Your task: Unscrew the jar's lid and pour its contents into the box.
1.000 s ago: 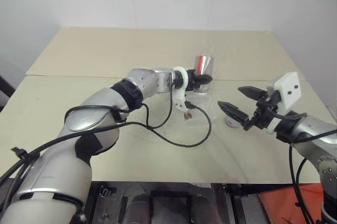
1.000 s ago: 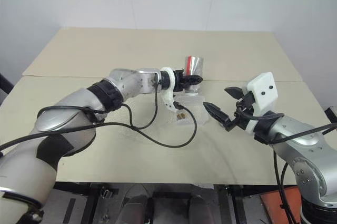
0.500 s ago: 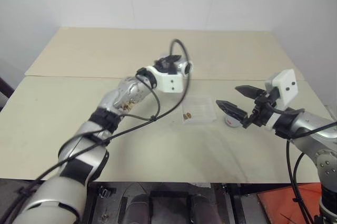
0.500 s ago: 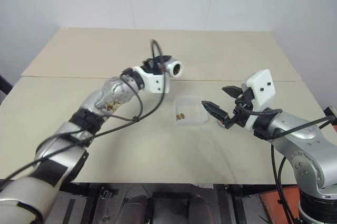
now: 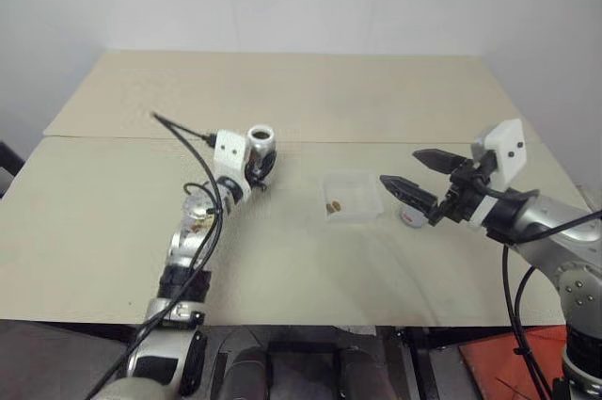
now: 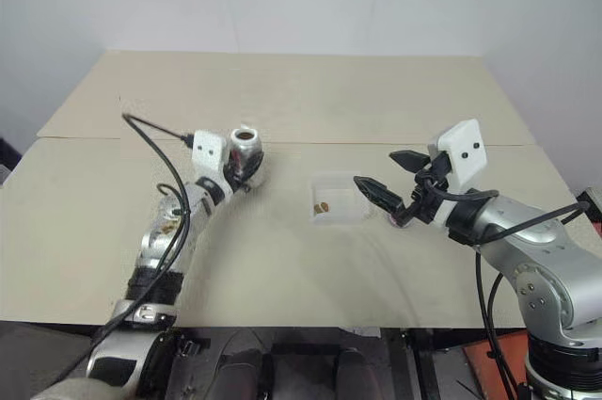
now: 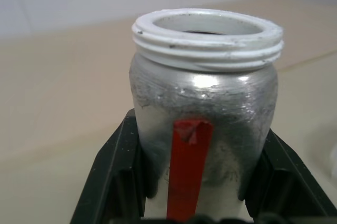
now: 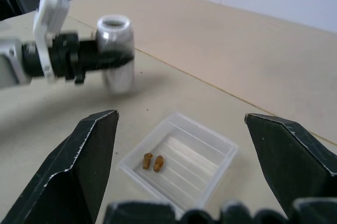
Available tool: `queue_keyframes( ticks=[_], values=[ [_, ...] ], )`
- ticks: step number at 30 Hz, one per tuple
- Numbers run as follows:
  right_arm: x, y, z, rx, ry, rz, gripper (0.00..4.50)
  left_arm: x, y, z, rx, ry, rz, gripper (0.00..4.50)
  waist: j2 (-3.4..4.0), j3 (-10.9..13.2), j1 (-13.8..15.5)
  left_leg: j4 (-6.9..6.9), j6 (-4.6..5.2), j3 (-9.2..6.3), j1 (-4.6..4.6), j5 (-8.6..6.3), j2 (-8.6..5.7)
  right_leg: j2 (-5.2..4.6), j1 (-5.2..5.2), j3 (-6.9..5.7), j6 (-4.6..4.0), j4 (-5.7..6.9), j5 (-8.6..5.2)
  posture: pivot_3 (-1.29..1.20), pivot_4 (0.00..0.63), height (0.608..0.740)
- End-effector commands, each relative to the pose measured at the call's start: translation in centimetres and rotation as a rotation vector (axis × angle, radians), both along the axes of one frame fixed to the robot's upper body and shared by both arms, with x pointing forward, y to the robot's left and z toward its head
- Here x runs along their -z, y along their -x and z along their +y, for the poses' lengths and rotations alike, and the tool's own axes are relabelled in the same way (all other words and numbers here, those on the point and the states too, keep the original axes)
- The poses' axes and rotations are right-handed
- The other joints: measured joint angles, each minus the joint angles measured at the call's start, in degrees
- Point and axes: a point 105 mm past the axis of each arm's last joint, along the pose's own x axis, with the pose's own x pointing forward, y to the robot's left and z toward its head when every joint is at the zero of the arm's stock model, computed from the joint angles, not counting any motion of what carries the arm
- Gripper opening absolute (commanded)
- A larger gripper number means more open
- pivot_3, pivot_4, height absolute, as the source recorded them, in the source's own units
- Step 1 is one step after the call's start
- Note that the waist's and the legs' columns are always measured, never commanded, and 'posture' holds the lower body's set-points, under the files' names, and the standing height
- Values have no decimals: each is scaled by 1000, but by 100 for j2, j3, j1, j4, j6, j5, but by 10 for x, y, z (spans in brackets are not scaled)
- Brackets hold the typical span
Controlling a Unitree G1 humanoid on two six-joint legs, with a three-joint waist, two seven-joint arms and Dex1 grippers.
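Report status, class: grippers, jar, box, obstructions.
Left gripper shut on open silvery jar, upright. Right gripper open, empty. Brown pellets in clear plastic box. Nothing obstructing.

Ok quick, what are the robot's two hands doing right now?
Left end effector: closed on the jar, upright, lid off.
Right end effector: open, holding nothing, beside the box.

Both arms are clad in silvery-grey metal segments joined by black bands. The left arm [image 5: 193, 240] carries a loose black cable that loops away from its forearm — its far end sticks out past a white, boxy wrist housing marked with two small dark dots. The right arm [image 5: 550, 231] has a like white block with two dark dots, and a black cable hanging below its elbow. Each arm ends in two black, pointed, wedge-shaped fingers [image 8: 79, 168] — matt, with pale worn edges.
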Motion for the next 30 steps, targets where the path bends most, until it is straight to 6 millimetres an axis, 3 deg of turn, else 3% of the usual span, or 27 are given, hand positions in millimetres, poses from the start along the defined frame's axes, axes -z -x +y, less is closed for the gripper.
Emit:
queue_keyframes(
  ticks=[1, 12, 20, 26, 30],
  values=[
    [-11, 3, 3, -27, -14, -41, 4449, -19, 4, -5, 20, 13, -127, 1912, 0, 0, 7, 0, 0, 0, 1, 0, 0, 0, 2, 0, 0, -2, 0, 0, 150, 740],
    [-8, 6, 5, -44, -7, -27, 4449, 1, -1, -8, 20, 25, -116, 1912, 0, -1, -3, -2, 0, 1, 3, 0, 0, 1, 2, 0, -1, -10, 0, 0, 150, 740],
    [-7, 7, 6, -43, -8, -22, 4500, 10, 3, -6, 25, 1, -96, 4399, 0, -1, -3, -2, 0, 1, 3, 0, 0, 1, 3, 0, -1, -11, 0, 0, 150, 740],
    [-5, 9, 6, -43, -6, -19, 4500, 10, 14, 3, 29, -34, -103, 4457, 0, -1, -15, -4, 0, 1, 4, 0, 2, 1, 2, 1, -1, -11, 0, 0, 150, 740],
    [1, 10, 2, -29, 9, -8, 4500, 8, 32, 16, 54, -92, -93, 4457, 1, -2, -22, -6, 0, 1, 4, 0, 3, 1, 2, 1, -1, -10, 0, 0, 150, 740]
  ],
)
